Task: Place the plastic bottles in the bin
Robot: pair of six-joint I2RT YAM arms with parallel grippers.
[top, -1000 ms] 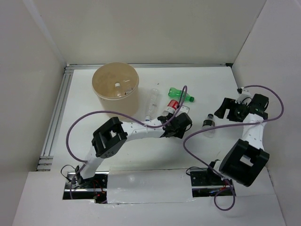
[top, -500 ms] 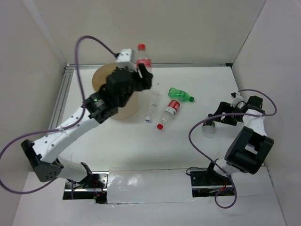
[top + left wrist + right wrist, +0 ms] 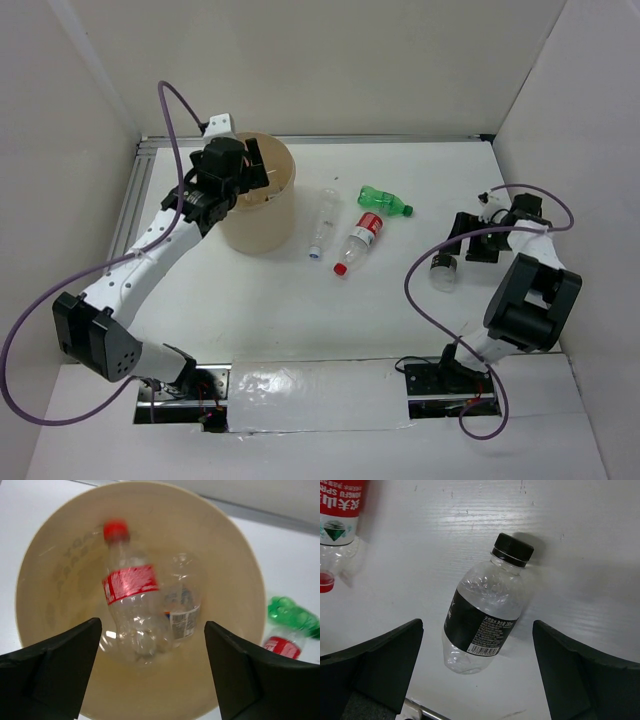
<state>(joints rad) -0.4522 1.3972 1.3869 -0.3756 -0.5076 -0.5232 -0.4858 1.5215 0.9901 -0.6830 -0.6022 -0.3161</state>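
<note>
Left gripper (image 3: 240, 168) hangs over the bin (image 3: 262, 228) at upper left of the top view, jaws wide apart. Half a second ago it was clamped on the red-label bottle (image 3: 131, 595), held above the rim. That bottle now lies inside the bin in the left wrist view, slightly blurred, beside another clear bottle (image 3: 182, 607) already in there. So the release has just happened and one more drop is done.

Right gripper (image 3: 477, 675) is also spread open and empty, moving down toward the black-cap bottle (image 3: 484, 612), which lies on the table (image 3: 300, 300) at the right of the top view. No contact visible.

Still on the table mid-frame: clear bottle (image 3: 323, 220), red-cap bottle (image 3: 357, 240), green bottle (image 3: 385, 200). Four to go by my count; the black-cap one looks like the next pick.
</note>
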